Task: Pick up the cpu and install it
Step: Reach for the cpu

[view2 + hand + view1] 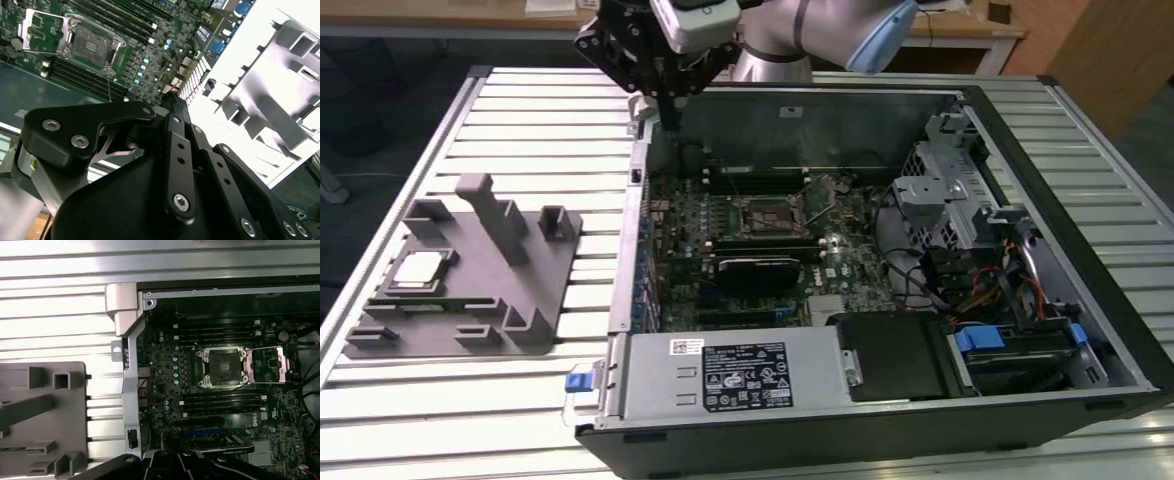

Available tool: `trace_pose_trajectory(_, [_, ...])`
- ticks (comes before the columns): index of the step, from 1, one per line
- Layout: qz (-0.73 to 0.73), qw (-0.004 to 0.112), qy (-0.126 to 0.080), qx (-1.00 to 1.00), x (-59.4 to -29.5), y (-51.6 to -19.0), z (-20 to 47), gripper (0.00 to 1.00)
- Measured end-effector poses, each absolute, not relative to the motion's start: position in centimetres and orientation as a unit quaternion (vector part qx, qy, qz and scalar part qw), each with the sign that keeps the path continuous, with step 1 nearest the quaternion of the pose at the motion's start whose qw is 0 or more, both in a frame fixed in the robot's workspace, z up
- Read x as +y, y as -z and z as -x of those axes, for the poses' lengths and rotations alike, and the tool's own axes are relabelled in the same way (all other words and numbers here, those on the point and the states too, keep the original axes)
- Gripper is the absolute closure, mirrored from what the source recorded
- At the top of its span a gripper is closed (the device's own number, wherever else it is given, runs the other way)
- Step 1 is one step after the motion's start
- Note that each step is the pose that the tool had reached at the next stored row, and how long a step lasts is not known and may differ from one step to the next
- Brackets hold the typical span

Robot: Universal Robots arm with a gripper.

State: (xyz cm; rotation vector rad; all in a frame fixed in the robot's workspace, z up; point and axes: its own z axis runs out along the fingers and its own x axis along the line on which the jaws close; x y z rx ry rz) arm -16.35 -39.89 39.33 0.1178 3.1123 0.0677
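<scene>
The cpu (420, 270) lies flat in its pocket on the grey fixture (520, 300) at the middle left of the exterior view. It is well apart from the gripper (670, 112), which hangs at the top centre over the rear wall of the open computer case (854, 115), its jaws drawn together on nothing. The socket (221, 367) stands bare in the first wrist view, so the pick-up is not yet done. Doing it well likely means a square, level approach and a light grip on the chip's edges, clear of the fixture's posts.

Claw (670, 112) downward, closed and empty
</scene>
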Motion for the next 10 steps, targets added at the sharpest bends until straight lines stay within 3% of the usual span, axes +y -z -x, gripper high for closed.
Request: trace_pose_trajectory(10, [-0.038, 0.013, -0.022, 0.999, -39.9, -39.3, 17.7, 0.89])
